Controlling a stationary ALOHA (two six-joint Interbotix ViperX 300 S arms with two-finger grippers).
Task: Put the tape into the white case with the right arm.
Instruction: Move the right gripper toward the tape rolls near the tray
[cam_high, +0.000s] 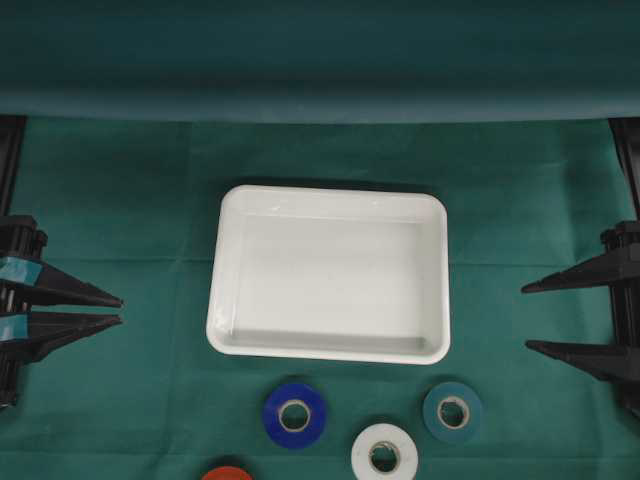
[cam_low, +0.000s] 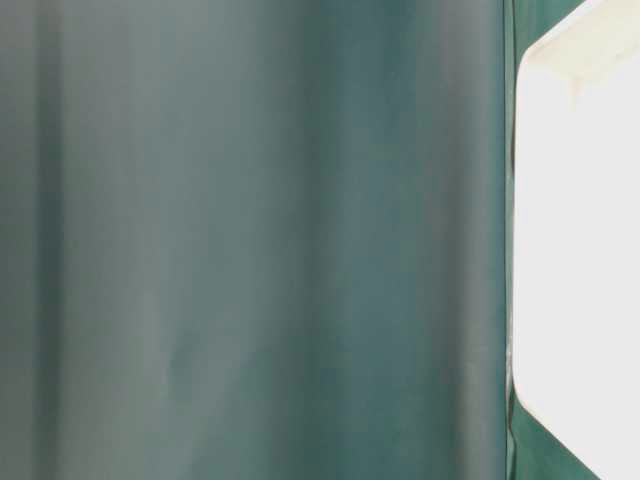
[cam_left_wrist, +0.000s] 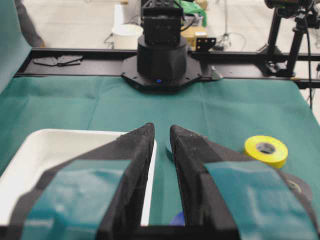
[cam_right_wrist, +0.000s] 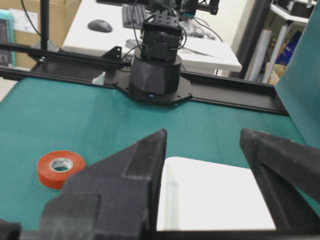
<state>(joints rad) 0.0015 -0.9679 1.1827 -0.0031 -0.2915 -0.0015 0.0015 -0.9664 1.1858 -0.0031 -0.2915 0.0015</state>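
Observation:
The white case lies empty in the middle of the green cloth. Several tape rolls lie in front of it: blue, white, teal, and a red one cut by the frame edge. My right gripper hovers at the right edge, open with nothing between its fingers, pointing at the case. In the right wrist view the case shows between the jaws of that gripper, with the red roll to the left. My left gripper sits at the left edge with a narrow gap, holding nothing.
The left wrist view shows a yellow roll and a dark roll on the cloth beside the case. A green backdrop rises behind the table. The table-level view is mostly blurred green cloth, with the case at right.

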